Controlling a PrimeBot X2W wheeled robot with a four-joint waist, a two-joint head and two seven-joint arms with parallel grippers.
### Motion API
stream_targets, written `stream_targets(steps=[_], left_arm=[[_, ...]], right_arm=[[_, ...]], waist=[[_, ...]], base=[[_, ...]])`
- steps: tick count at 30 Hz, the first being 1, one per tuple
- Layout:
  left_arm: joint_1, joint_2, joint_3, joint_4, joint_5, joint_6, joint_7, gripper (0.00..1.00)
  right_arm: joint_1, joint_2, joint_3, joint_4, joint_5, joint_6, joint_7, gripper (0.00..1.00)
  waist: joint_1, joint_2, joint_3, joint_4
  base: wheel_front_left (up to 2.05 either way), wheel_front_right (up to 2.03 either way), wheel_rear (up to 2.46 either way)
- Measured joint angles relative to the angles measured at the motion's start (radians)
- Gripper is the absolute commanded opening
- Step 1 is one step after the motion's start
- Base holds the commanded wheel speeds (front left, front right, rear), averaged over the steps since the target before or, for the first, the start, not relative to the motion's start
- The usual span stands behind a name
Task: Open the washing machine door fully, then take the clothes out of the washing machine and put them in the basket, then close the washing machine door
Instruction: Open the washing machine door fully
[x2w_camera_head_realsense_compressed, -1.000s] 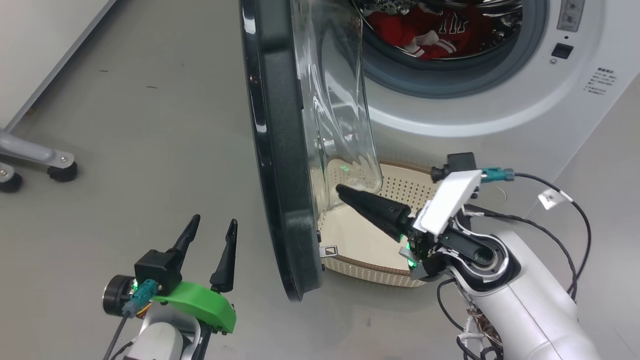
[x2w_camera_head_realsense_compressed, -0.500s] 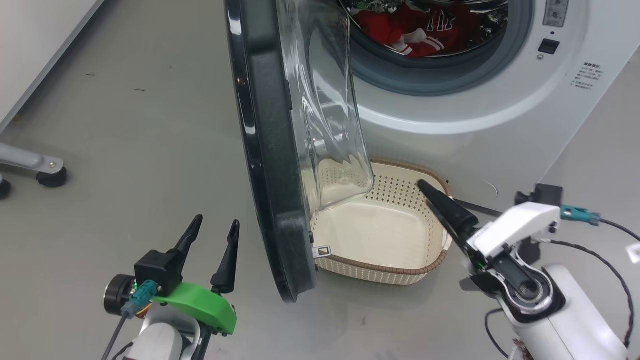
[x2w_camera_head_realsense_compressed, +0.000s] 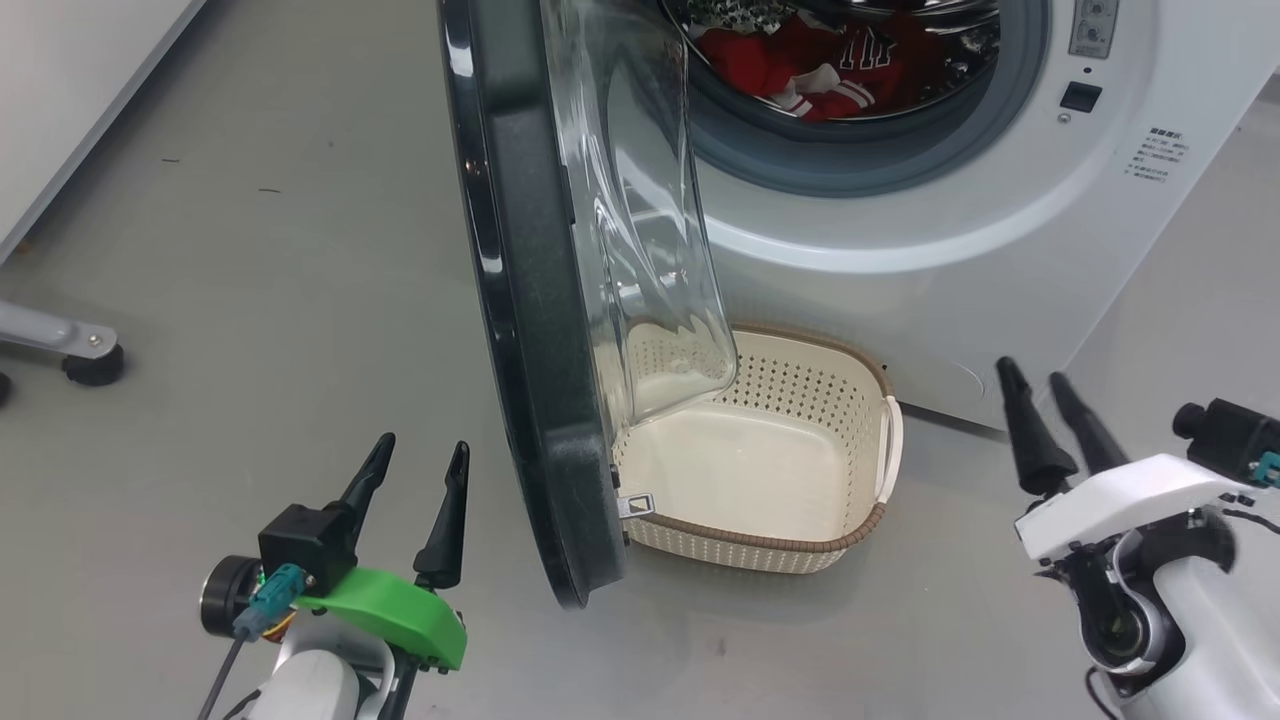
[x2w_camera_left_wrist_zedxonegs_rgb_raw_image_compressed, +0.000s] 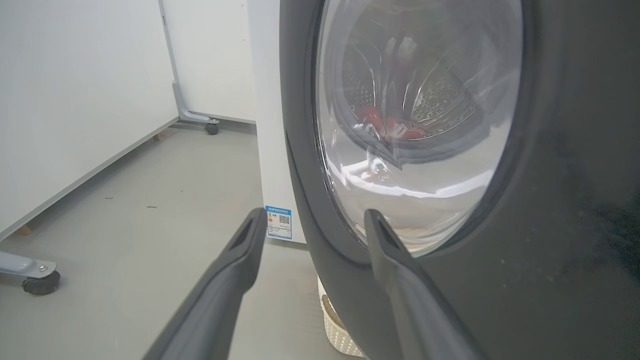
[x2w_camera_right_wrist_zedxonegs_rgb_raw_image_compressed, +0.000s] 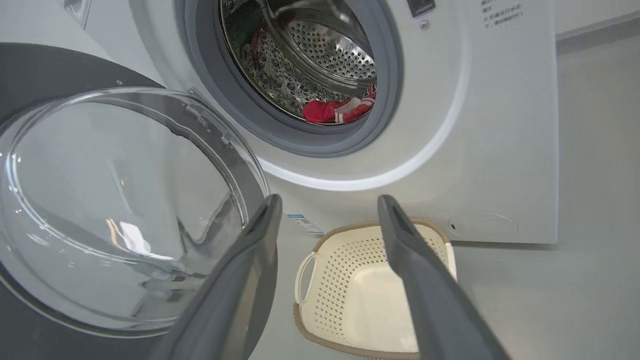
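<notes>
The left gripper (x2w_camera_head_realsense_compressed: 422, 447) hovers well above the floor (x2w_camera_head_realsense_compressed: 250, 300), fingers spread and empty, just beside the outer face of the door (x2w_camera_head_realsense_compressed: 525, 330). The door stands edge-on, roughly square to the washing machine (x2w_camera_head_realsense_compressed: 930, 250), and its glass bulge (x2w_camera_head_realsense_compressed: 650, 250) hangs over the left end of the basket (x2w_camera_head_realsense_compressed: 760, 543). I judge it not yet fully open. The clothes (x2w_camera_head_realsense_compressed: 800, 70) lie in the drum (x2w_camera_right_wrist_zedxonegs_rgb_raw_image_compressed: 325, 50). The right gripper (x2w_camera_head_realsense_compressed: 1032, 372), fingers spread and empty, sits well right of the basket. To finish the swing well, draw the left arm out of the door's path first. Then push the inner rim leftward near the free edge, slow and steady.
</notes>
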Motion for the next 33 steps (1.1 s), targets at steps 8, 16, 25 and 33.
stream_targets(steps=[8,16,25,33], left_arm=[[0.001,0.000,0.007,-0.001,0.000,0.001,0.000,1.00],[0.010,0.000,0.011,-0.002,0.000,0.001,0.000,1.00],[0.018,0.000,0.013,-0.002,0.000,0.001,0.000,1.00],[0.020,0.000,0.013,-0.001,0.000,0.001,0.000,1.00]], right_arm=[[0.000,-0.030,0.023,0.023,-0.280,-0.111,-0.213,1.00],[0.000,-0.028,0.044,0.050,-0.446,-0.207,-0.198,1.00],[0.007,0.043,-0.011,0.010,-0.550,-0.223,-0.193,1.00],[0.063,0.082,-0.021,0.009,-0.610,-0.223,-0.193,1.00]], waist=[[0.0000,0.0000,-0.008,-0.003],[0.0000,0.0000,-0.015,-0.004],[0.0000,0.0000,-0.018,-0.005],[0.0000,0.0000,-0.024,-0.002]], base=[[0.00,0.00,0.00],[0.00,0.00,0.00],[0.00,0.00,0.00],[0.00,0.00,0.00]])
